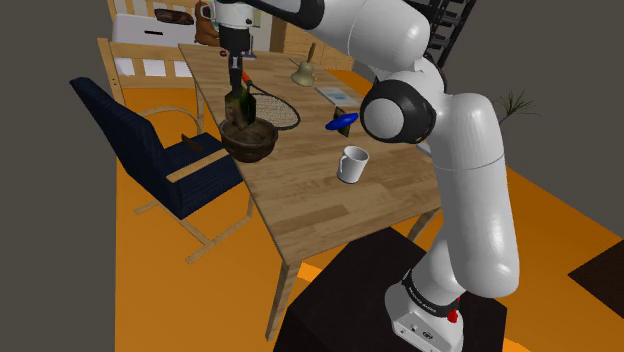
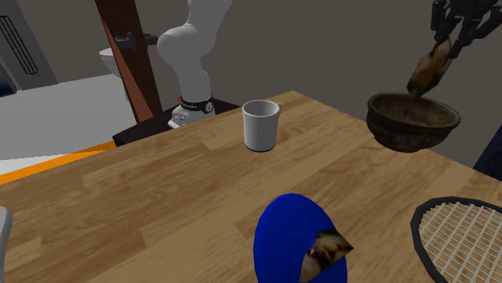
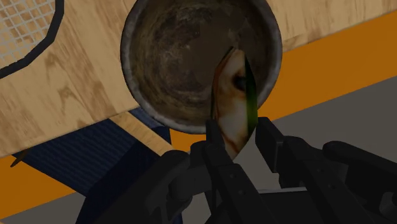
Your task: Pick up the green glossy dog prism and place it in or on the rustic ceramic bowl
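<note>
Clamping the glossy green-and-tan prism [image 3: 234,89] between its fingers, the black two-finger gripper [image 3: 236,130] holds it long axis downward, just above the dark brown rustic bowl [image 3: 127,51], nearer one rim.

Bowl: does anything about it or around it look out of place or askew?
Yes. The brown bowl sits at the table's edge, part of it overhanging toward the blue chair. The prism, clasped in the pincer, hangs over it, not yet released.
</note>
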Available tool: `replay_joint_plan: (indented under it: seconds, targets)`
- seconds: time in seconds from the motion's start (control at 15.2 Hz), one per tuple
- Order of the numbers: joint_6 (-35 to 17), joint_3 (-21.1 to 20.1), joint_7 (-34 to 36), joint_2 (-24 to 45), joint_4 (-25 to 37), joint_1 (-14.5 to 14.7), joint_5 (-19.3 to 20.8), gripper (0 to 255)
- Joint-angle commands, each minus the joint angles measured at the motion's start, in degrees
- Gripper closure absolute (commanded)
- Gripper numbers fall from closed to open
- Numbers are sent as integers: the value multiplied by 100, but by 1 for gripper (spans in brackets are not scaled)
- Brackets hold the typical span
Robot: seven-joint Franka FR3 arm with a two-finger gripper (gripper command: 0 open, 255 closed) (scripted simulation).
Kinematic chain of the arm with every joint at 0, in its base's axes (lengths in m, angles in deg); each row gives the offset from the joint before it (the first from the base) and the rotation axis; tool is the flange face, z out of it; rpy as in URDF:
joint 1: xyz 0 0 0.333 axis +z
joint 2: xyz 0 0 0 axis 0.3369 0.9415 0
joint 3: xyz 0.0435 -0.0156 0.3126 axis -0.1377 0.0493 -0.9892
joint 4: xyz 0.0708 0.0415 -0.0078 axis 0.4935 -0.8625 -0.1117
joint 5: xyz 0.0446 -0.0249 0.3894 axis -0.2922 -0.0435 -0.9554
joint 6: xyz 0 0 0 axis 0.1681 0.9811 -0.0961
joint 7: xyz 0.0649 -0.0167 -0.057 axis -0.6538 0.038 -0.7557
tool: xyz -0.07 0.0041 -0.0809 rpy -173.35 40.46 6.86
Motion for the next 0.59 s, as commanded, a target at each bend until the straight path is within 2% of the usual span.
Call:
replay_joint_plan:
  seconds: [0.0, 0.53]
  targets:
    - [-222, 8, -3, -105, -323, 44, 17, 255]
    - [-1031, 22, -24, -383, -1415, 167, 62, 255]
